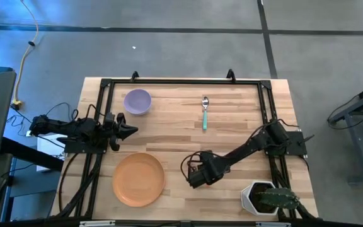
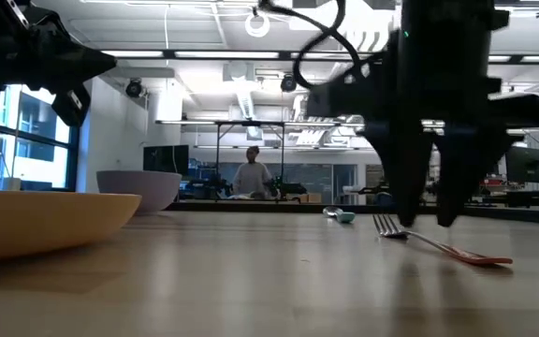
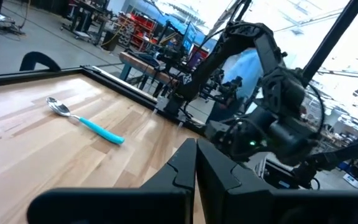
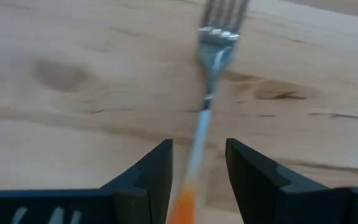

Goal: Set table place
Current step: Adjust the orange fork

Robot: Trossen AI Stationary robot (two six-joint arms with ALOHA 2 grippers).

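Observation:
My right gripper (image 4: 197,155) is open and points down at the table, right of the orange plate (image 1: 138,180). Its fingers stand on either side of the fork's (image 4: 213,62) orange handle without touching it. The fork (image 2: 438,245) lies flat on the wood, tines toward the teal-handled spoon (image 1: 205,112). In the high view the right gripper (image 1: 197,176) hides the fork. The lavender bowl (image 1: 137,101) sits near the far left corner. My left gripper (image 1: 128,131) is shut and hovers between bowl and plate; its closed fingers (image 3: 185,168) point across the table.
A white angular pot with a green plant (image 1: 263,197) stands at the near right corner, close to the right arm. A black rail frame (image 1: 181,82) edges the table. A person (image 2: 249,178) sits far off in the room behind.

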